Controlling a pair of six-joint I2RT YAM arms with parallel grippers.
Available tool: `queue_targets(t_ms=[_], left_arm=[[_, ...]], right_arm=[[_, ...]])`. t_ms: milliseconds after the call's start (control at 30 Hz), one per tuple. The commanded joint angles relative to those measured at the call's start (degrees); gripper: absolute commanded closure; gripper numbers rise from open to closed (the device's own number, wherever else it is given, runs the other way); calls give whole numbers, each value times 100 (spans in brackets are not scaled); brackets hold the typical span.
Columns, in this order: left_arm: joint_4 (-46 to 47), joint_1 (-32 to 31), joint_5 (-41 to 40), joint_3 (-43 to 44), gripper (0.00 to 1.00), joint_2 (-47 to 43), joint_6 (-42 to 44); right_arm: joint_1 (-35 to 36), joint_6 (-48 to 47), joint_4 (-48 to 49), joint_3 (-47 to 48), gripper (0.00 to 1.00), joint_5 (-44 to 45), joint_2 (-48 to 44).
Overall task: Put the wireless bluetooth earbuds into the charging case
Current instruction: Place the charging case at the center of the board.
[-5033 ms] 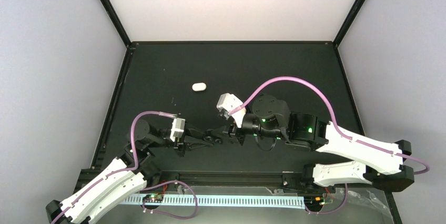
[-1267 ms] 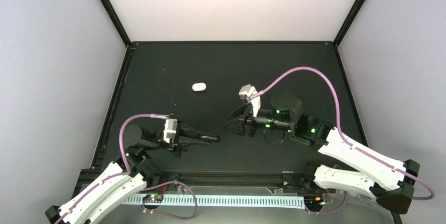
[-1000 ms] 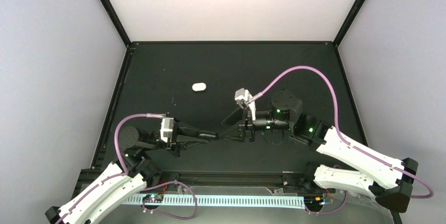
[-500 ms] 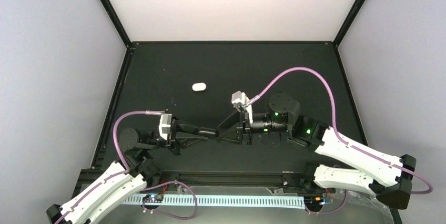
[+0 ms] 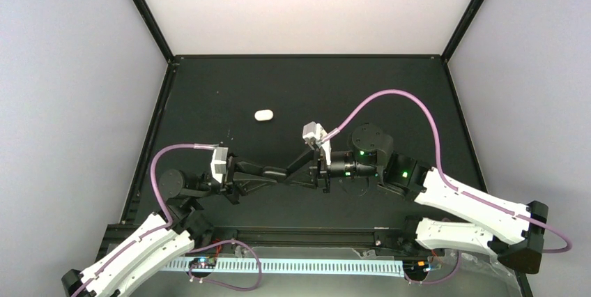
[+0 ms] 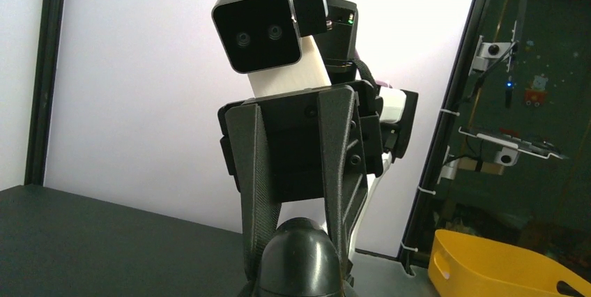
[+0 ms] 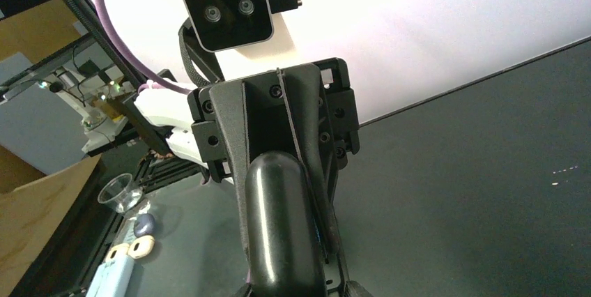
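A glossy black pill-shaped charging case [image 7: 279,231] hangs in mid-air over the table's front middle, between both arms. My left gripper [image 5: 282,171] is shut on it, one finger on each long side. My right gripper [image 5: 298,173] faces it from the right. In the left wrist view its two fingers [image 6: 254,171] press against both sides of the case's rounded end [image 6: 300,255]. A white pill-shaped case [image 5: 263,115] lies alone on the black mat farther back. The earbuds are out of view.
Off the table are a yellow bin [image 6: 502,269], a clear cup [image 7: 118,189] and cardboard [image 7: 35,220]. Small rounded pieces, one dark [image 7: 144,225] and one pale [image 7: 143,246], lie by the front rail, too small to identify. White walls enclose the black mat [image 5: 390,95].
My right gripper has moved left to meet the left gripper, its fingers around the black case's free end. The left arm moved slightly left, still holding the case.
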Motion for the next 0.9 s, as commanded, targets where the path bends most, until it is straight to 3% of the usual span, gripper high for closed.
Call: queue_targets(t_ms=[0,400,733,833,867], left_arm=[[193,-15,-83,10,98,74,-122],[146,-21,-128,56,98,121,-108],[92,-20,-207,30,85,133,-162],[74,-15,-220,29,86,141,-160],[62,-15,-214,29,91,151,-160]], right_arm=[[41,-124,69,238,68,110,40],[71,-211,65,326,79,6,139],[89,-291,43,304,90,108,101],[106,-332,20,293,90,191,95],[113,-341,13,290,89,208,94]])
